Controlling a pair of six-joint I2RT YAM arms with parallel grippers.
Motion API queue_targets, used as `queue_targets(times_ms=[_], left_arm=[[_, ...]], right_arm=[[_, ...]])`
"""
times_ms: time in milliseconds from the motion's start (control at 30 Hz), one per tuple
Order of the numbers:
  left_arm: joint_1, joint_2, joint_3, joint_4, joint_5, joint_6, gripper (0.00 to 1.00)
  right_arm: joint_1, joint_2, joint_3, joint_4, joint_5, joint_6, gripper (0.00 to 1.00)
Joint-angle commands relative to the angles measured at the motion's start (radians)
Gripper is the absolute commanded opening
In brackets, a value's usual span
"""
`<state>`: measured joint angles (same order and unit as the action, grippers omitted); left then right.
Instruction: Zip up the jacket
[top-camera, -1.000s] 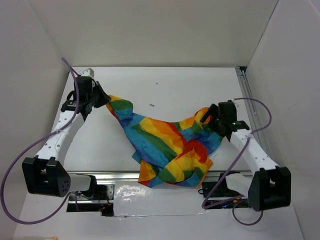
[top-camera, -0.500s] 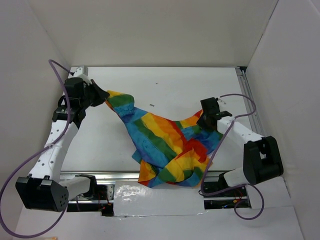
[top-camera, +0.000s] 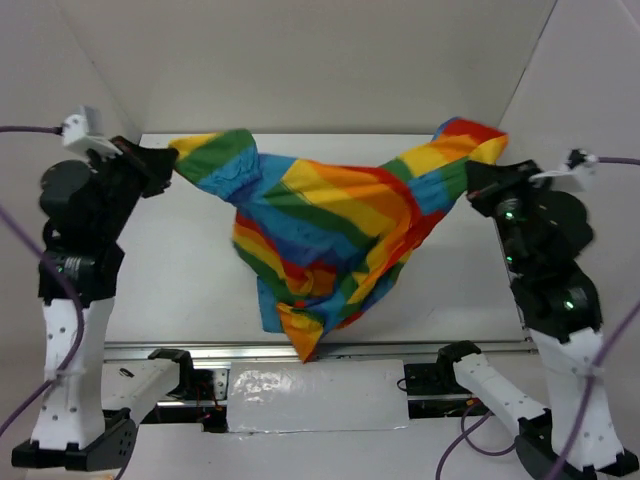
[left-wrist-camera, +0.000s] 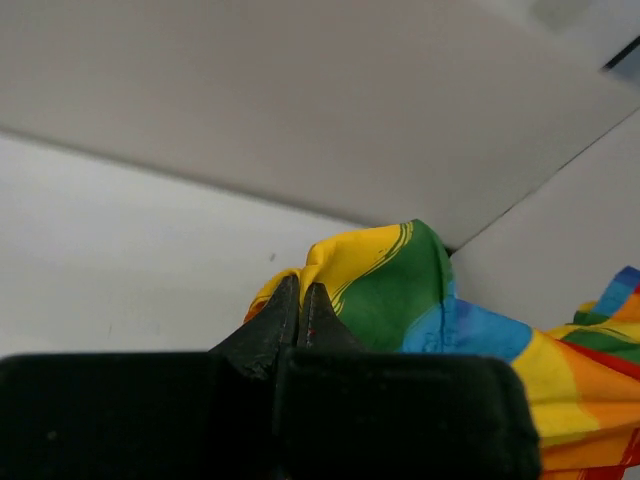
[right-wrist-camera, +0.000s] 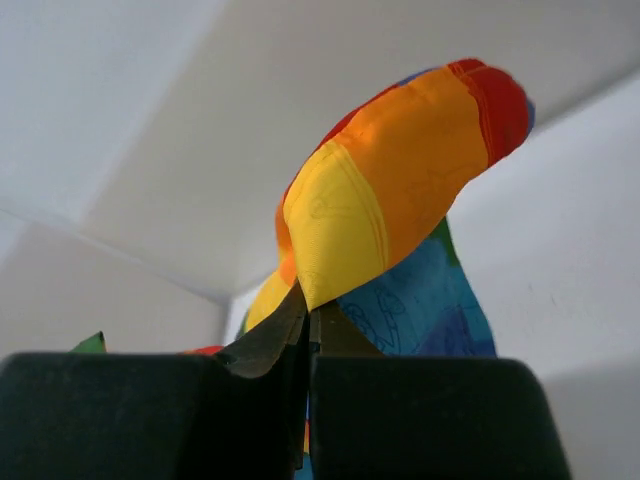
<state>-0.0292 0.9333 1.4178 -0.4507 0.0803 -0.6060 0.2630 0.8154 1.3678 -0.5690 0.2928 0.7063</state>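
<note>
Hanging stretched between both arms, the jacket (top-camera: 330, 215) is held up off the table (top-camera: 180, 280) like a rainbow hammock. Its lowest fold droops toward the near edge by the bases, and it can't be told whether that tip touches the surface.

Both arms are reared up tall, with forearms close to vertical and wrists bent inward toward each other. The left gripper (top-camera: 165, 167) is pointed right, up by the back-left corner of the table, and is pinched shut on a yellow-green corner of the fabric. In the left wrist view the tips are seen pressed tight, with cloth bunched right at them. The right gripper (top-camera: 478, 185) is pointed left on the back-right side and is clamped on the fabric too. From the right wrist view a yellow-orange-red fold is seen arching up over the pinched tips, with blue underneath.

Quite a lot is changed compared with a second ago. Back then the jacket was lying crumpled on the table at the front middle. The left arm was holding one end up above the surface, and the right gripper was only set against the other side of the heap. Since then both arms have been raised and pulled apart, and the garment has been lifted and spread out wide.
</note>
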Motion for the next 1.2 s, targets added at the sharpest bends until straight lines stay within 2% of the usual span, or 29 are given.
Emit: queue_targets(times_ms=[0,100,300,500,600,767,867,967,1000,1033,1067,1100,1167], left_arm=[[0.009,-0.059,0.174,0.015,-0.057,0.025,0.0],[0.009,-0.074,0.317,-0.057,-0.123,0.054,0.0],[-0.001,-0.114,0.388,-0.051,-0.142,0.098,0.0],[-0.031,-0.038,0.38,-0.025,-0.16,0.097,0.0],[-0.035,0.007,0.318,0.026,-0.148,0.088,0.0],[-0.022,0.119,0.167,0.182,-0.089,0.065,0.0],[0.024,0.241,0.162,0.216,-0.051,0.052,0.0],[0.125,0.355,0.297,0.19,0.025,0.019,0.0],[0.152,0.372,0.329,0.16,0.05,0.009,0.0],[0.179,0.383,0.357,0.146,0.093,0.003,0.0],[0.224,0.378,0.387,0.142,0.101,-0.008,0.0],[0.245,0.366,0.394,0.148,0.108,-0.006,0.0],[0.294,0.329,0.427,0.136,0.134,0.002,0.0]], right_arm=[[-0.01,-0.018,0.186,-0.133,0.062,-0.076,0.0],[-0.007,-0.044,0.322,-0.18,0.103,-0.111,0.0],[-0.01,-0.079,0.425,-0.129,0.163,-0.168,0.0],[-0.007,0.141,0.626,-0.138,0.218,-0.231,0.0],[-0.01,0.249,0.672,-0.057,0.187,-0.277,0.0],[-0.065,0.416,0.588,0.136,0.019,-0.352,0.0],[-0.088,0.564,0.638,0.244,-0.11,-0.367,0.0],[-0.105,0.793,0.941,0.258,-0.194,-0.355,0.0],[-0.11,0.856,1.149,0.265,-0.271,-0.357,0.0],[-0.111,0.966,1.253,0.273,-0.317,-0.347,0.0],[-0.11,0.999,1.33,0.294,-0.355,-0.273,0.0],[-0.108,1.016,1.388,0.399,-0.398,-0.219,0.0],[-0.091,0.97,1.322,0.556,-0.494,-0.136,0.0]])
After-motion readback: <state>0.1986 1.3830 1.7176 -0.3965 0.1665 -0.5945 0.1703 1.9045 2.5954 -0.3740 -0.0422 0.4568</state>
